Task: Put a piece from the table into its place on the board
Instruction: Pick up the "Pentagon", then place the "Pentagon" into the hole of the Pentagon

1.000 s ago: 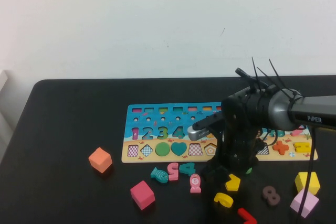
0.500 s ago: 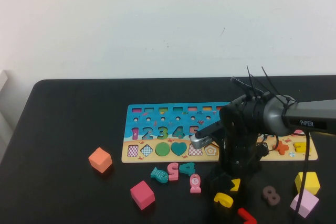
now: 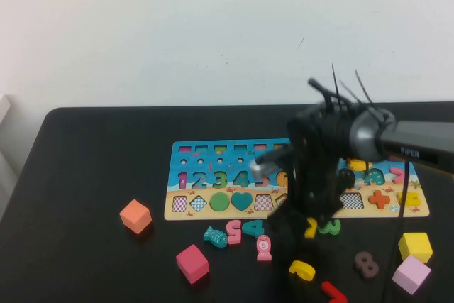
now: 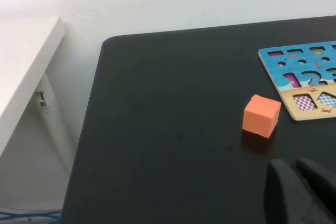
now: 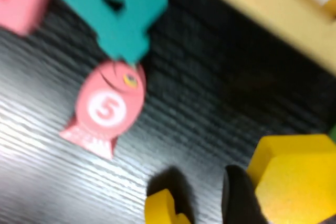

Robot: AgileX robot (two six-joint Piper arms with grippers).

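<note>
Near the front edge of the board [image 3: 213, 175], just off its tan strip, the right tool [image 3: 306, 230] is seen, and the piece [image 3: 311, 228] is held in it. From the right wrist the yellow piece [image 5: 294, 182] is shown pressed against a dark finger [image 5: 239, 195], with the black tabletop [image 5: 199, 108] blurred below it; whether the piece is clear of the tabletop cannot be told. A pink fish with a 5 [image 5: 105, 108] and a teal 4 [image 5: 118, 9] are seen lying close by, and a curved yellow number [image 3: 303, 270] is placed just in front of the tool. A green piece [image 3: 329, 226] is seen beside the held piece.

The left tool [image 4: 299, 190] is kept at the left side of the tabletop, near an orange cube [image 4: 261, 115] and well apart from the piece. Its two dark fingers [image 4: 278, 192] are nearly together, with nothing between them.
</note>
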